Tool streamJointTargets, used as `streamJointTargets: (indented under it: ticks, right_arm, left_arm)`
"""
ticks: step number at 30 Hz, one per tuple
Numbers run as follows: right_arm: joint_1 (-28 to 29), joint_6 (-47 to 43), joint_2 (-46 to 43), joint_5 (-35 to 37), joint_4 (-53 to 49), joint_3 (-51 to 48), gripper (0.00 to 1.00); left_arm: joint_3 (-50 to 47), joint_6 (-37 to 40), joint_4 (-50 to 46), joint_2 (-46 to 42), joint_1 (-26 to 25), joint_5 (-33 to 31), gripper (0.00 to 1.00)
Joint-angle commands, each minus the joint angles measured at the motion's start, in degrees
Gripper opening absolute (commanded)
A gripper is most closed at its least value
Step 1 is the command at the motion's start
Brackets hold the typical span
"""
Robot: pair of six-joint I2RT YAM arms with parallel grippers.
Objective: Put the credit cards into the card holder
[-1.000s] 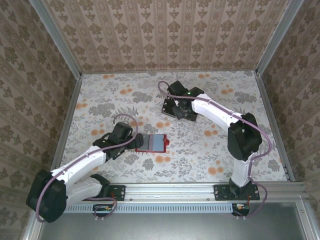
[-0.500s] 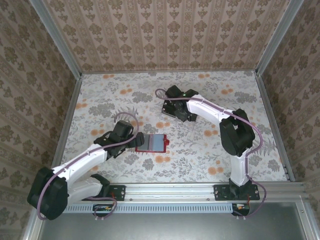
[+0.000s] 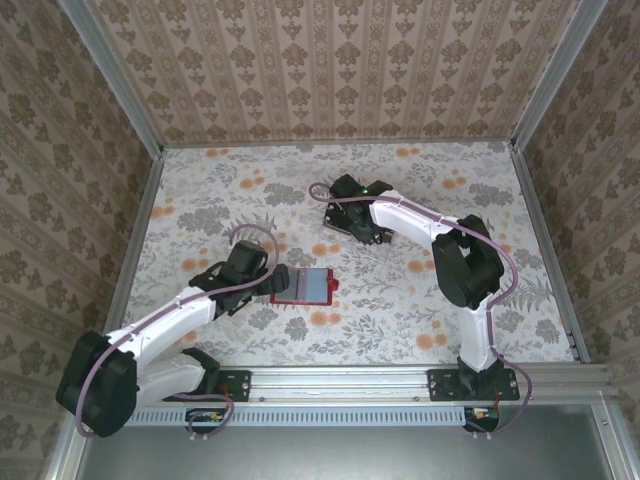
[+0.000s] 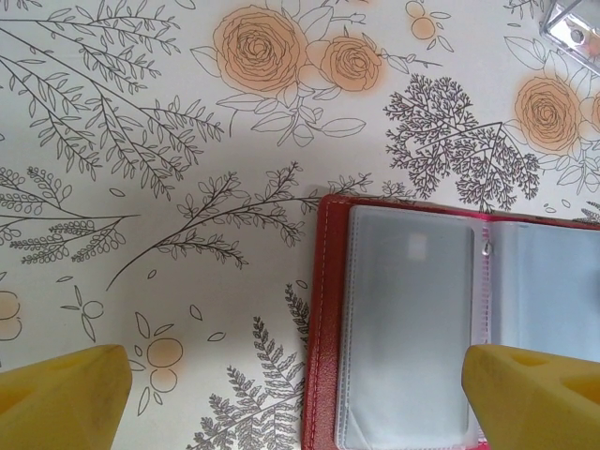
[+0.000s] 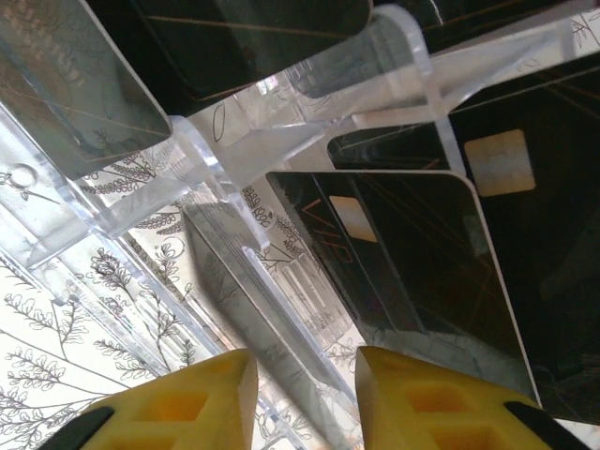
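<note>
**Entry: card holder lies open, cards are in the rack**

Card holder [image 3: 303,287]: red, unfolded, flat on the flowered table [image 3: 400,310]. The left wrist view shows the card holder [image 4: 403,319] with greyish clear pockets facing up. I can make out no card in the pockets that show.

Left gripper [image 3: 264,284]: just at the card holder's left edge in the top view. In the left wrist view, the left gripper [image 4: 295,398] stands fully spread. One yellow finger [image 4: 61,394] is over bare table to the left of the card holder. The other is over the card holder's middle fold. The left page lies between them. Nothing is held. Whether a finger touches the page cannot be told.

Clear rack [image 3: 338,222]: behind the card holder and a little to its right, apart from it. One corner of the clear rack [image 4: 572,28] shows in the left wrist view.

Right gripper [image 3: 352,224]: at the clear rack, on the far side of the card holder. In the right wrist view, the right gripper [image 5: 305,394] has its fingers [image 5: 178,403] drawn near each other, with a narrow gap between them. It is pressed close against the clear rack [image 5: 281,141]. A card, seen nearly edge-on, runs into the gap. Whether the fingers are clamped on anything cannot be told.

Cards [image 5: 403,253]: black with pale marks, standing tilted in the rack's tiers, away from the card holder. One reaches down toward the right-hand finger, but contact is unclear.
</note>
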Motion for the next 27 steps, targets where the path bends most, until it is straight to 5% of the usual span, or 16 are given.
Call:
streamJointTargets:
  ticks: [1,11,27]
  right_arm:
    - [-0.3,-2.0,-0.3,1.8,-1.5,1.0,0.27]
    - [-0.3,-6.2,-2.4,2.1,0.1,-0.2,0.18]
    - [-0.3,-7.9,-3.7,2.8,-0.2,-1.4,0.21]
  left_arm:
    - [1.2,1.2,0.5,0.6,0.4,0.7,1.00]
    - [1.2,1.6,0.9,0.9,0.4,1.3,1.00]
    - [1.0,1.2,1.6,1.1,0.4,1.7,1.00]
